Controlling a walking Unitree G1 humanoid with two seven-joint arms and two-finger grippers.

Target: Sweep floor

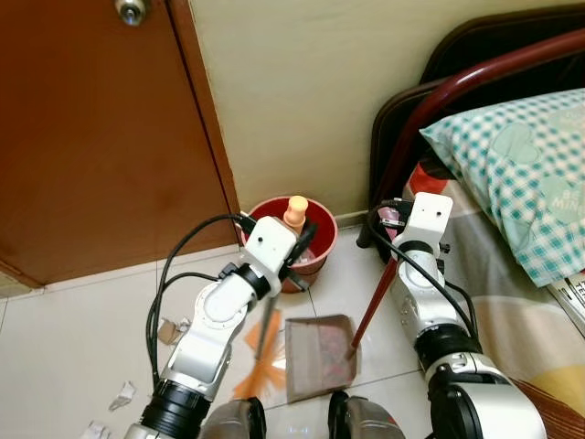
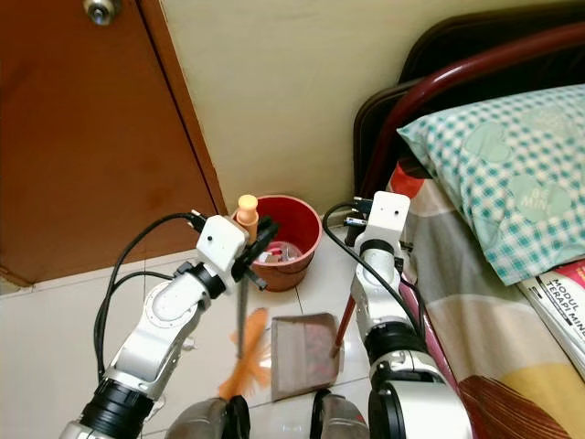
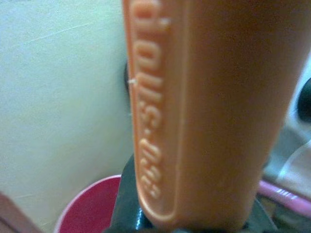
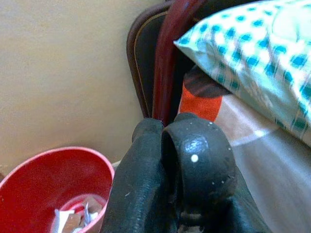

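Observation:
My left gripper (image 1: 291, 249) is shut on a broom with a grey shaft and an orange grip (image 3: 204, 111) whose knob (image 1: 295, 211) sticks up above the fingers. The orange bristles (image 1: 259, 373) rest on the tiles beside a brown dustpan (image 1: 320, 357). The pan lies flat in front of my feet. Its thin red handle (image 1: 373, 306) rises to my right gripper (image 1: 394, 240), which is shut on it; the black fingers (image 4: 194, 155) are pressed together. A red bin (image 1: 317, 259) holding paper scraps (image 4: 73, 218) stands against the wall just beyond the broom.
Torn paper scraps (image 1: 122, 395) lie on the white tiles to my left. A brown door (image 1: 101, 137) closes the left side. A bed with a dark red frame (image 1: 430, 110) and a checked pillow (image 1: 521, 165) crowds the right.

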